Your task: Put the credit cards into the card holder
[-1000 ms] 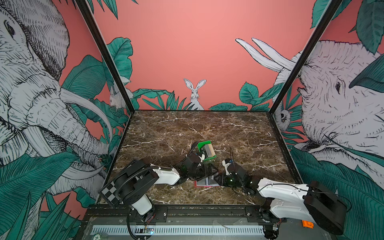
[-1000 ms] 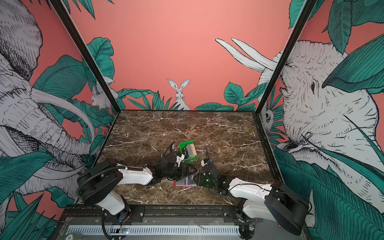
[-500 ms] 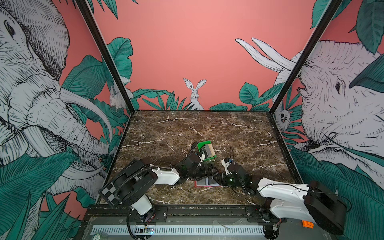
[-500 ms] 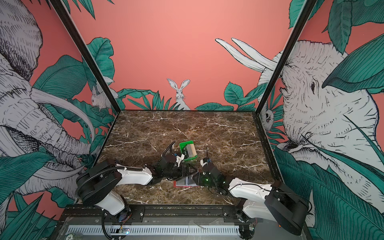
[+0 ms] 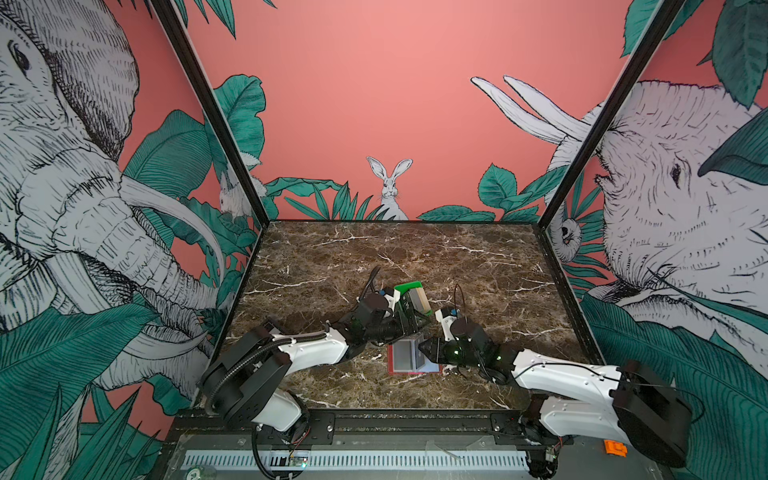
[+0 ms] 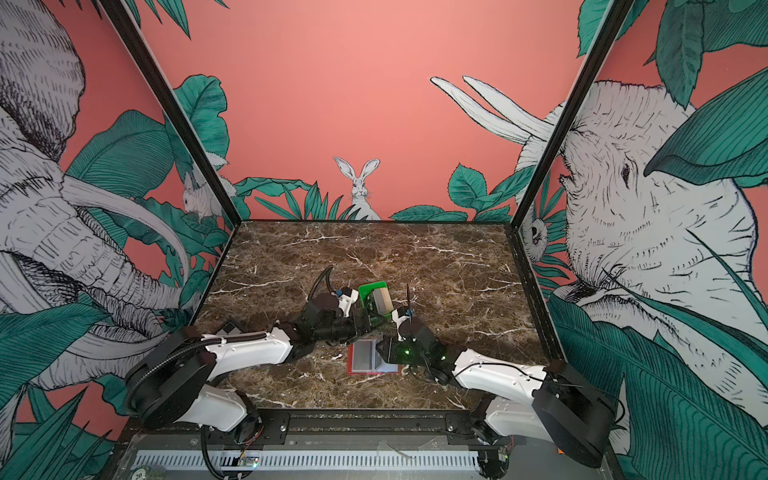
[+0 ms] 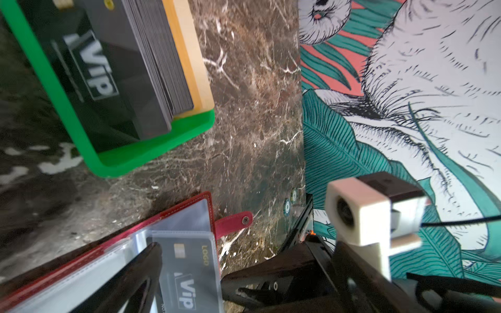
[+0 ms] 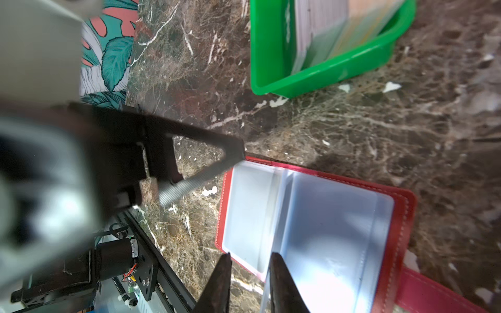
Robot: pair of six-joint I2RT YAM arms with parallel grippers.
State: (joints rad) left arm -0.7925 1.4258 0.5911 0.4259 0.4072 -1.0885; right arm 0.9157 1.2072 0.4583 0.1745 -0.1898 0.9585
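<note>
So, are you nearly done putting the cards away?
Not nearly. Done: one VIP card sits in a clear pocket of the red card holder. In hand: the right tool is at that pocket. Still to do: a thick stack of cards waits in the green tray.

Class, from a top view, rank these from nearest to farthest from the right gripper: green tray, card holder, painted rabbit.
1. card holder, directly beneath the right gripper.
2. green tray, just behind, mid-table.
3. painted rabbit, on the back wall.
</note>
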